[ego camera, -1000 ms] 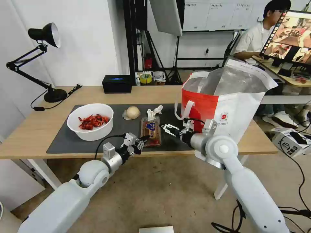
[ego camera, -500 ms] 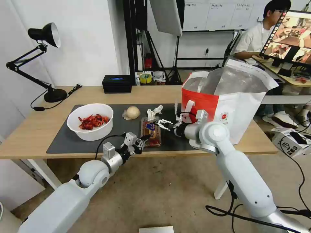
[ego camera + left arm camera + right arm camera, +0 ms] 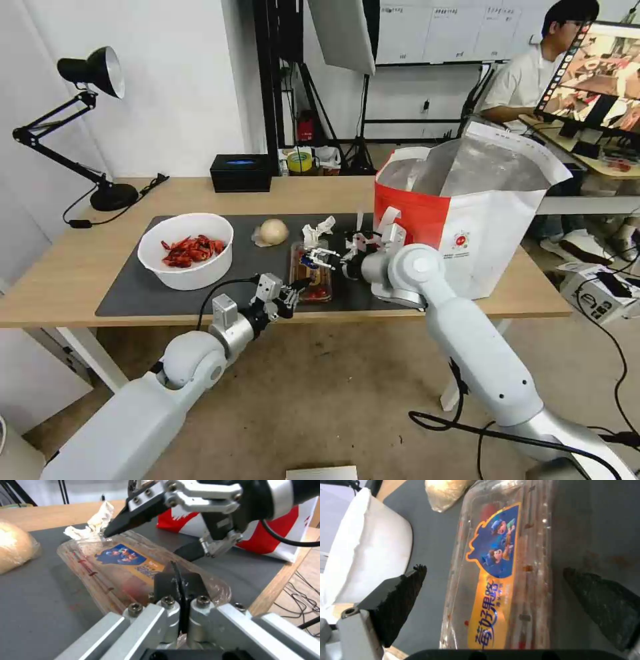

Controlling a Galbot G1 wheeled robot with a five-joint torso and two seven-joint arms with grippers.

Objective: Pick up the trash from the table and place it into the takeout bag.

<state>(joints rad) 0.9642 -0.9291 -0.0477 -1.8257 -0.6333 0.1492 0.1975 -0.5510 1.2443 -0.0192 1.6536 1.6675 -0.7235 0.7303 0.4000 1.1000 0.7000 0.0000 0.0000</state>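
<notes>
Lamp: black desk lamp point(image 3: 93, 73) at table's far left corner, cord trailing onto the wood.
Table: light-wood top point(image 3: 60, 273) on white legs, dark grey mat point(image 3: 140, 287) across the middle.
Bowl: white bowl of red shells point(image 3: 186, 250) on left part of mat, well apart from both grippers.
Tissue box: black tissue box point(image 3: 241, 173) at back edge of table, behind the mat.
Bun: round beige bun point(image 3: 273, 231) on mat between bowl and tray, not touched.
Left gripper: left gripper point(image 3: 291, 291) at front edge of mat, fingers pinched together on the near end of the tray; wrist view shows the plastic rim caught between its pads point(image 3: 180, 585).
Tray: clear plastic tray point(image 3: 311, 270) lying flat on mid mat, blue and orange label up, red stains and bits inside.
Tissue: crumpled white tissue point(image 3: 317, 231) touching far end of tray.
Right gripper: right gripper point(image 3: 321, 256) over far half of tray, jaws spread wide, one finger point(image 3: 395, 602) each side of the tray, holding nothing.
Bag: takeout bag point(image 3: 467, 213) upright on right end of table, mouth open, foil lining showing, just beside right arm.
</notes>
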